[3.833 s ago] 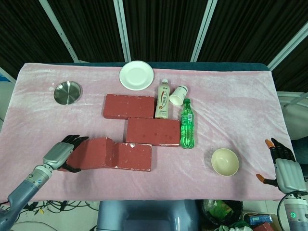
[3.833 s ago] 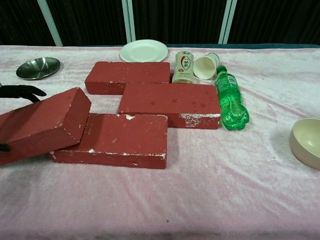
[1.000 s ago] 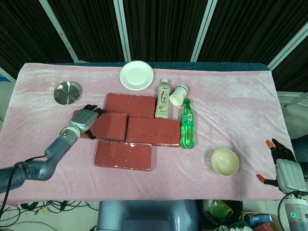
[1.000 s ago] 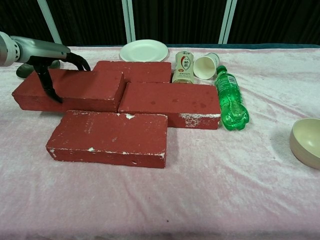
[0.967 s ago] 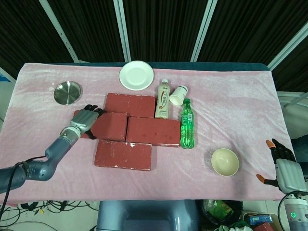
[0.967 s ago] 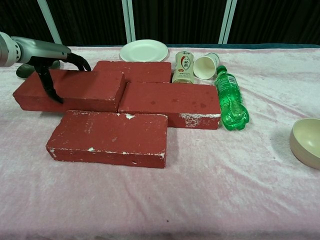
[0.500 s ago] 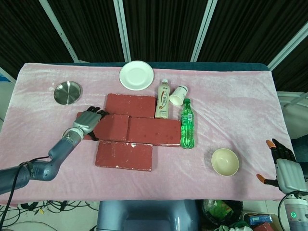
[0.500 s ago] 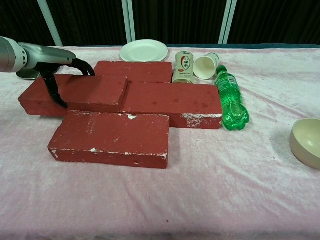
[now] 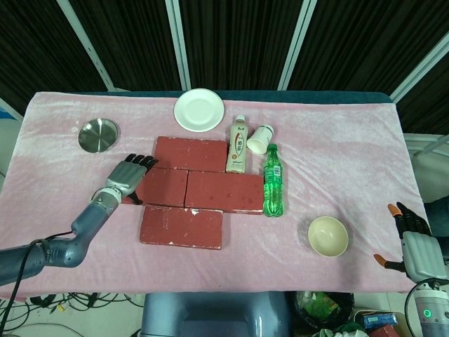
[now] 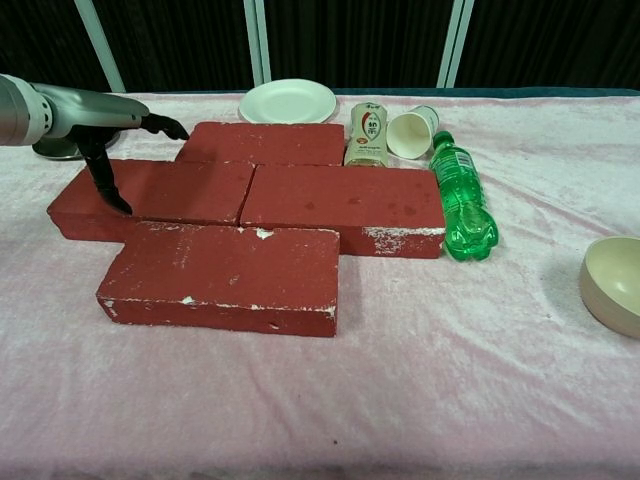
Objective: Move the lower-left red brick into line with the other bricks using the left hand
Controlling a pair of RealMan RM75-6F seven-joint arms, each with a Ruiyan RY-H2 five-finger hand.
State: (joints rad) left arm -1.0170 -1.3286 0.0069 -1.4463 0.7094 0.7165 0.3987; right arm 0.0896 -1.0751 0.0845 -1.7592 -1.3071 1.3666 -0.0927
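The left robot hand [image 9: 128, 175] had slid the red brick [image 9: 163, 187] rightward until it butted the middle brick [image 9: 223, 192]; fingers draped on its left end; alignment looked nearly finished.

Left hand [image 9: 126, 179] — silver-grey back plate, black fingers [image 10: 165, 126], on a smooth grey metallic forearm with a black cable trailing at lower left of the frame. Right hand [image 9: 414, 244] at lower right — ribbed silver-grey shell, black fingers with orange tips, green light on the wrist below.
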